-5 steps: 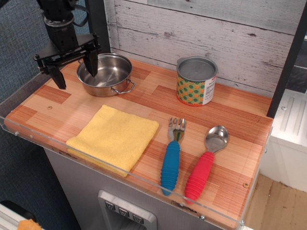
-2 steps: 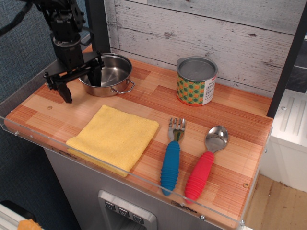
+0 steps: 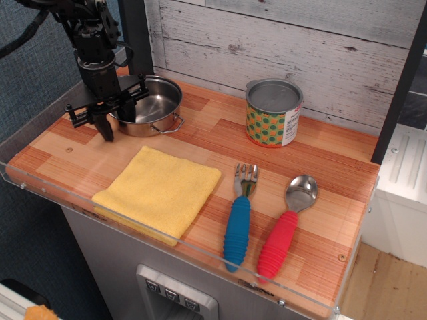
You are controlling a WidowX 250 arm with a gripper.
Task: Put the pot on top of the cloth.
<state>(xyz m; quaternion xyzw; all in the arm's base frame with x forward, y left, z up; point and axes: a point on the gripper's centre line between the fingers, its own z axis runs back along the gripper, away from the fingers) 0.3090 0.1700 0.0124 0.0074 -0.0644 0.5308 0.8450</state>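
The shiny steel pot stands on the wooden counter at the back left, with one wire handle pointing to the front right. My gripper is down over the pot's left rim, one finger outside the wall and one inside the bowl, jaws narrowed onto the rim. The pot still rests on the counter. The yellow cloth lies flat near the front edge, in front of the pot and a little to the right, with nothing on it.
A green-and-orange tin can stands at the back middle. A blue-handled fork and a red-handled spoon lie at the front right. A clear plastic lip edges the counter's front. A plank wall stands behind.
My gripper has come down from above the pot's left side to its rim, and the fingers have closed from wide apart to narrow on the rim. The pot shifted slightly left.
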